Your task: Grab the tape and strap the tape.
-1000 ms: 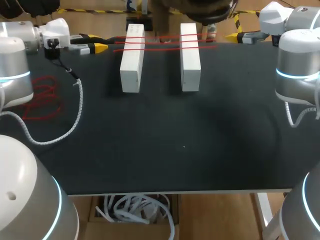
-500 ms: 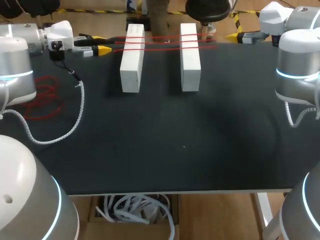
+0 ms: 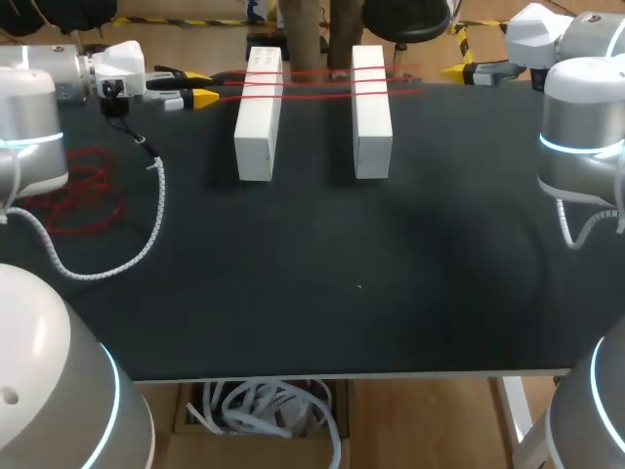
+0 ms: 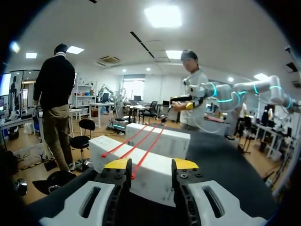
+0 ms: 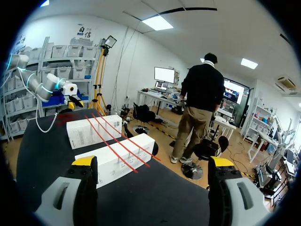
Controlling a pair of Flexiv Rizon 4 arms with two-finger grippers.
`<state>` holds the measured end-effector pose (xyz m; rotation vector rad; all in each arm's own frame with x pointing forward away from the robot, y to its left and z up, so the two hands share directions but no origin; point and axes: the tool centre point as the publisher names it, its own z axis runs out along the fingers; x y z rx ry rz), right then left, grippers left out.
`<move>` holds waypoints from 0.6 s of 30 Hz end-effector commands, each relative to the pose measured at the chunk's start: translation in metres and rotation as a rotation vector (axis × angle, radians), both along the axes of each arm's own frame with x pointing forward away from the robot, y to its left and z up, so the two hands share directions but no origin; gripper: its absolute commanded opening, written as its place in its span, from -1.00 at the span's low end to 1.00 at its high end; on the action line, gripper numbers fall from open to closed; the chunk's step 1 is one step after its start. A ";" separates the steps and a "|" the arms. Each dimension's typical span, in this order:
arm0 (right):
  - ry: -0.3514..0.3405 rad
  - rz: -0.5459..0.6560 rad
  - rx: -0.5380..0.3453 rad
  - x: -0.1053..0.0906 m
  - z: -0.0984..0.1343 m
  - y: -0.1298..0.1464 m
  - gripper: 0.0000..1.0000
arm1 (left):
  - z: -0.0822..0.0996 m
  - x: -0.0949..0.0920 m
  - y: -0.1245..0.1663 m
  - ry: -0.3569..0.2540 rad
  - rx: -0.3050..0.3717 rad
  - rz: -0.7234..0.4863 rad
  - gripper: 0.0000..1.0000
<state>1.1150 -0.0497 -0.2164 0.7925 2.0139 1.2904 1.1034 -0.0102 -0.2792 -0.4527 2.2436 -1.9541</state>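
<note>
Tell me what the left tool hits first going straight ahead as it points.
Likely the near ends of the red tape, draped over the nearest white block right behind them; depth is hard to judge.

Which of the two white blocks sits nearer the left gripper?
The white block on the robot's left, right beside the left gripper; the other white block lies beyond it, farther right.

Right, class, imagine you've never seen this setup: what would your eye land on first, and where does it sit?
Two white blocks lie side by side at the far end of the black table, with three red strands stretched across both. A loose red tangle lies by the table's left edge, and the left arm holds its yellow-tipped jaws open at the strands' left ends.
</note>
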 end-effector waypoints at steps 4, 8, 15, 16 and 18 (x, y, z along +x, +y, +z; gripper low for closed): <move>-0.001 0.000 0.001 0.000 0.000 0.000 1.00 | -0.009 0.007 0.000 0.001 -0.011 -0.040 -0.28; -0.001 0.000 0.001 0.000 0.000 0.000 1.00 | -0.013 0.008 -0.001 0.000 -0.012 -0.053 -0.27; -0.001 0.000 0.001 0.000 0.000 0.000 1.00 | -0.022 0.013 -0.003 0.000 -0.023 -0.073 -0.25; -0.001 0.000 0.001 0.000 0.000 0.000 1.00 | -0.024 0.014 -0.003 0.001 -0.024 -0.081 -0.25; -0.001 0.000 0.001 0.000 0.000 0.000 1.00 | -0.028 0.016 -0.002 0.004 -0.024 -0.088 -0.27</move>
